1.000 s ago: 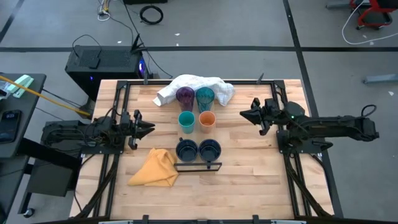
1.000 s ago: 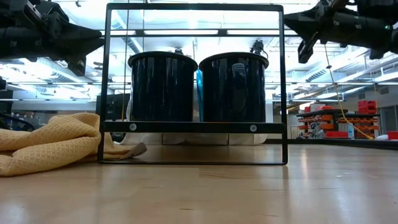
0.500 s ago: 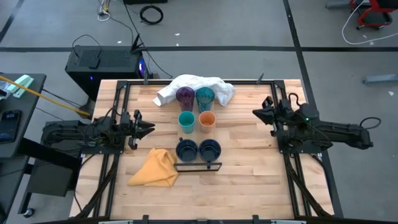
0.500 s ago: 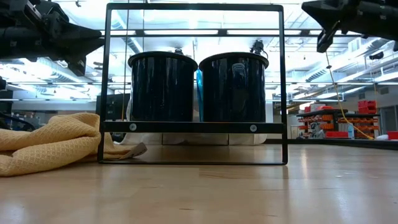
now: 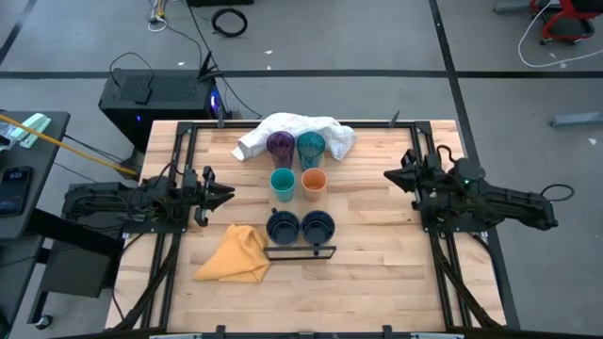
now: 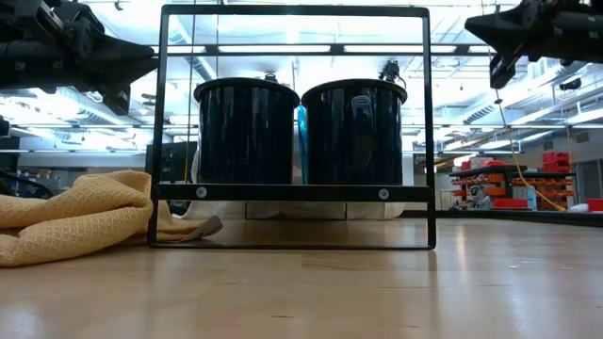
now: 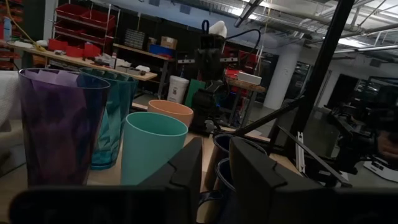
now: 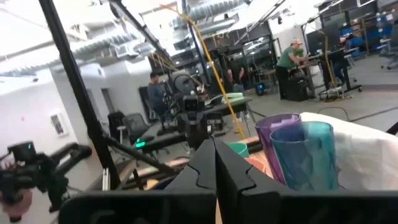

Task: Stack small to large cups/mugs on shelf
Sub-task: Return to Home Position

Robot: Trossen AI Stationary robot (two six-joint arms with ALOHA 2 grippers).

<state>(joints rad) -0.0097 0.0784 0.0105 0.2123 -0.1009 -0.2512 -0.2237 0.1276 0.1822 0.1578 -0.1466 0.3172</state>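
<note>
Six vessels sit on the shelf [image 5: 300, 250] in pairs: mugs [image 5: 283, 226] at the rim, short cups [image 5: 283, 182] mid-board, tumblers [image 5: 280, 144] at the far end. The risk, I'd judge, is a low, wide swing on the way home clipping a tumbler. Right gripper [image 5: 388, 175] hangs level and well clear, fingers pressed together, empty. Left gripper [image 5: 231, 195] waits near the short cups, fingers a narrow slit apart, holding nothing.

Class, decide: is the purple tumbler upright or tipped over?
Upright: the purple tumbler shows a round open mouth from above and stands vertical in the left wrist view.
</note>
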